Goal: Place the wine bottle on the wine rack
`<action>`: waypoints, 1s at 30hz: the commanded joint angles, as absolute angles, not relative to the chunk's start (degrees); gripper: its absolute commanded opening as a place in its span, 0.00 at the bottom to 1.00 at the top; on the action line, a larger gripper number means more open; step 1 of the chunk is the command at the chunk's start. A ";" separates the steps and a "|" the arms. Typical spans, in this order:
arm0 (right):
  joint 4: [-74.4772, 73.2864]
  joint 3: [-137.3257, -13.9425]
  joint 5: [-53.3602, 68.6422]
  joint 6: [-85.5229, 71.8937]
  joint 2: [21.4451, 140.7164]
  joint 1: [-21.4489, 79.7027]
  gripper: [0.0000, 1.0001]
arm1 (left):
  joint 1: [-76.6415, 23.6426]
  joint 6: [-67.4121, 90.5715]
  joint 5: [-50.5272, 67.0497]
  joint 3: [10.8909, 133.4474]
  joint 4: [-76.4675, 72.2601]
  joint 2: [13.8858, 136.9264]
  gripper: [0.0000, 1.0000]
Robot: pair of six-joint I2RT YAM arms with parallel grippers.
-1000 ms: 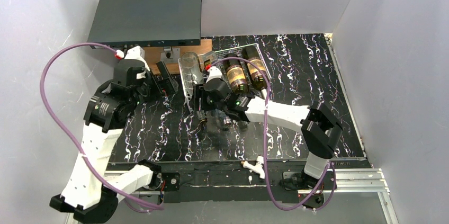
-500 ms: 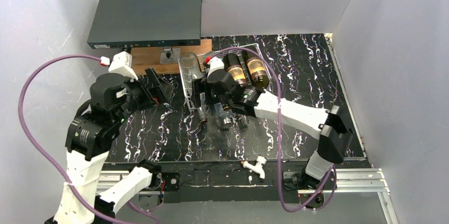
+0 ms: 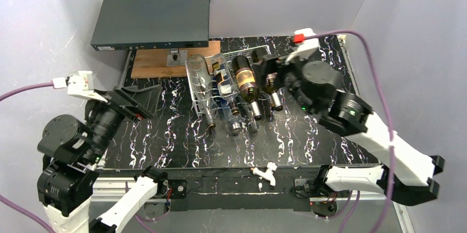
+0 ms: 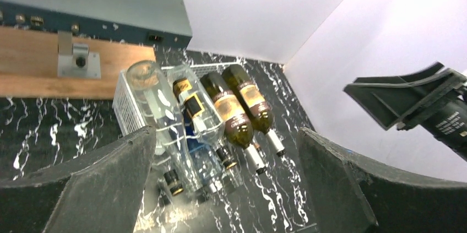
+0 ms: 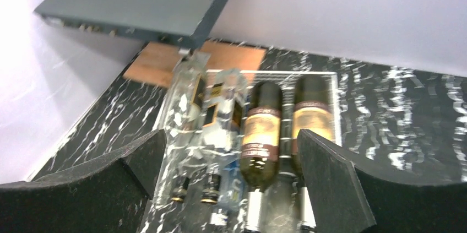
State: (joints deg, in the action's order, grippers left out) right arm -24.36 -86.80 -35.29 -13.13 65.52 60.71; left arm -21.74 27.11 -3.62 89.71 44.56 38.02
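Note:
The white wire wine rack (image 3: 193,92) stands at the middle back of the table, with several wine bottles lying in it, necks toward me. From the left these are a clear bottle (image 3: 199,81), a clear bottle with a black and yellow label and two dark bottles (image 3: 245,81) (image 3: 270,91). More bottle necks show underneath. My right gripper (image 3: 269,73) hangs open above the rack's right side, with nothing between its fingers (image 5: 231,135). Well clear of the rack on the left, my left gripper (image 3: 148,101) stands open and empty (image 4: 227,134). The bottles (image 4: 231,114) lie far below it.
A dark grey flat metal box (image 3: 151,18) sits raised at the back left over a wooden board (image 3: 157,63) with a small metal bracket (image 3: 174,57). White walls close in the left, back and right. A small white part (image 3: 268,172) lies at the near edge.
My right gripper opened, let go at the clear bottles and swung up and to the right. The left arm drew back to the left and rose, still open.

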 commanded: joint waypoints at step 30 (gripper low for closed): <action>-24.19 -86.74 -54.85 -4.39 50.50 60.47 0.98 | -21.53 18.21 -3.12 88.15 30.52 35.93 0.98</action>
